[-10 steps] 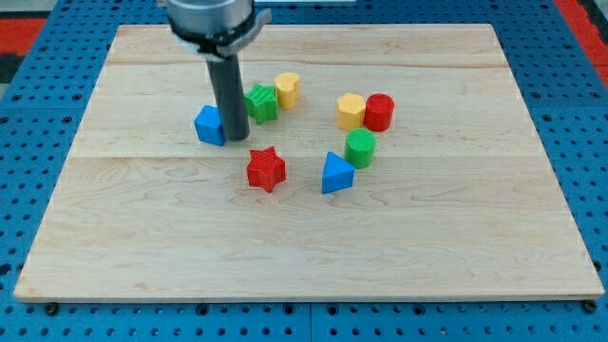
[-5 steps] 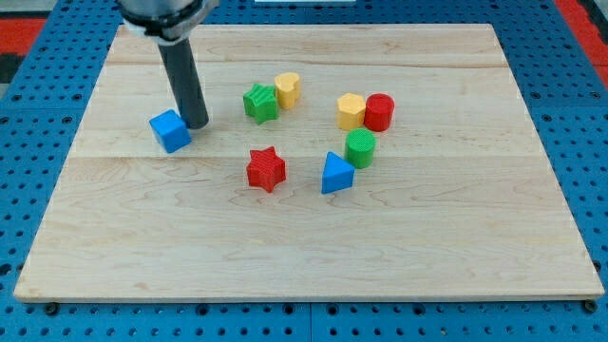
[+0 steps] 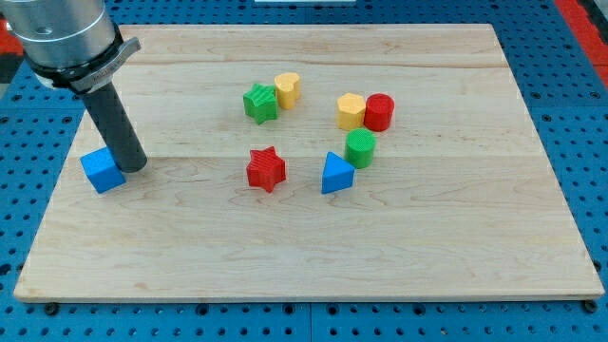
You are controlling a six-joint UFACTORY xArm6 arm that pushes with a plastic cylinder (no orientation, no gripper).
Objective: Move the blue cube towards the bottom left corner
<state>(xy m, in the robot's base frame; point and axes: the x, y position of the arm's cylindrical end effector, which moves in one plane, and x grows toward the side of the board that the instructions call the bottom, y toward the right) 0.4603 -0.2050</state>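
The blue cube (image 3: 102, 170) sits on the wooden board (image 3: 304, 247) near its left edge, about halfway down. My tip (image 3: 133, 166) rests on the board right beside the cube, touching its right side. The dark rod rises from there up and to the left into the arm at the view's top left.
A green star (image 3: 260, 103) and a yellow heart (image 3: 287, 89) stand at upper middle. A red star (image 3: 266, 169) and a blue triangular block (image 3: 335, 174) lie in the middle. A yellow block (image 3: 351, 111), a red cylinder (image 3: 379, 112) and a green cylinder (image 3: 360, 149) stand to their right.
My tip has slid left and down, pushing the blue cube from beside the green star to near the board's left edge. The other blocks have not moved.
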